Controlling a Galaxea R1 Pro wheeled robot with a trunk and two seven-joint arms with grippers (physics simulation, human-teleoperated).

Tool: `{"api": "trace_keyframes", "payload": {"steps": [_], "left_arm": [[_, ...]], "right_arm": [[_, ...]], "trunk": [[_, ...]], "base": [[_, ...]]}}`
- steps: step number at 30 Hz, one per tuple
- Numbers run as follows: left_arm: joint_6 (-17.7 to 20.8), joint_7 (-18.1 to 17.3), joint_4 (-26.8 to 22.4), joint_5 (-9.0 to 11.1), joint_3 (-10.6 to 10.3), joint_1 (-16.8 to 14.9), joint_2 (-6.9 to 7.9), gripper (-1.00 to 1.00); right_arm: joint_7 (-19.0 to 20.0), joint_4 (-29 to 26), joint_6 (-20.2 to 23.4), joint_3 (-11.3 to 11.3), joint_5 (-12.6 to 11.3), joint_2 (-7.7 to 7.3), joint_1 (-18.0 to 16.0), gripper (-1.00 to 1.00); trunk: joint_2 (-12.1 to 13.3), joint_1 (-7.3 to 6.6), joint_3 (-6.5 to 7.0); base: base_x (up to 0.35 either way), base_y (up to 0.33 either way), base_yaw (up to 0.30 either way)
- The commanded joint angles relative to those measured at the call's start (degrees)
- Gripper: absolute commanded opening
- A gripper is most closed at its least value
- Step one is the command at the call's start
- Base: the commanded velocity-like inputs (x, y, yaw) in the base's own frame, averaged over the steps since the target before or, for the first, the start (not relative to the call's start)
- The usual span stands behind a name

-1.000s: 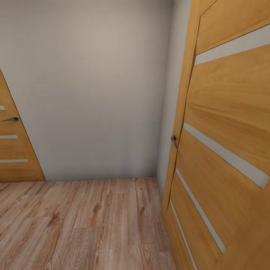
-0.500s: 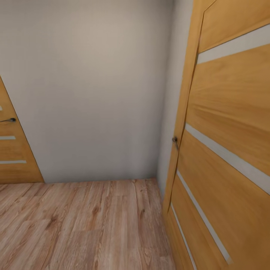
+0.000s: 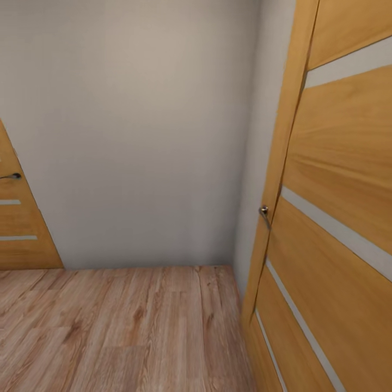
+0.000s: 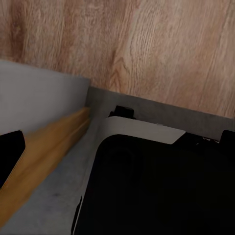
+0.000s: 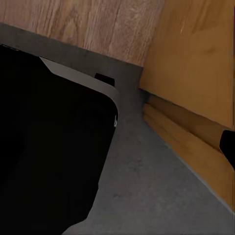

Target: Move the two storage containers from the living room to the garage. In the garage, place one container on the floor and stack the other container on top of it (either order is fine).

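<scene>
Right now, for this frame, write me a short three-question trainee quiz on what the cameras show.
1. True or false: the wall straight ahead in the head view is plain pale grey.
2. Which floor meets that wall? A) dark concrete B) light wood planks C) carpet
3. Fill in: the near door at the robot's right is orange wood with pale horizontal ____, and its metal handle sits at its edge.

Key: 1 true; 2 B; 3 stripes.

Note for the trainee: a second orange door stands at the far left, and the wrist views look down past the robot's dark base onto grey floor.
</scene>
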Motion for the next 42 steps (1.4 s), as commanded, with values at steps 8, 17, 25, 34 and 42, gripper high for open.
{"api": "trace_keyframes", "payload": {"steps": [8,17,25,34,42], "left_arm": [[-0.2,0.1,0.1,0.2,0.1,-0.1,-0.02,1.0],[-0.2,0.1,0.1,0.2,0.1,-0.1,-0.02,1.0],[-0.4,0.1,0.1,0.2,0.2,-0.1,-0.09,1.0],[-0.2,0.2,0.1,0.3,0.2,-0.1,-0.01,1.0],[-0.1,0.1,0.1,0.3,0.2,-0.1,0.06,1.0]], "right_arm": [[-0.3,0.2,-0.3,0.5,0.2,0.0,-0.1,1.0],[-0.3,0.2,-0.3,0.4,0.3,0.0,-0.1,1.0],[-0.3,0.2,-0.3,0.5,0.3,0.0,-0.1,1.0],[-0.3,0.2,-0.3,0.5,0.3,0.0,-0.1,1.0],[-0.3,0.2,-0.4,0.5,0.4,0.0,-0.1,1.0]], "trunk": [[-0.1,0.03,-0.16],[-0.1,0.03,-0.18],[-0.1,0.03,-0.18],[-0.1,0.03,-0.18],[-0.1,0.03,-0.18]], "base": [[0.169,0.0,0.239],[0.097,0.0,0.034],[0.011,0.0,0.001],[0.062,0.0,0.0],[0.288,0.0,0.0]]}}
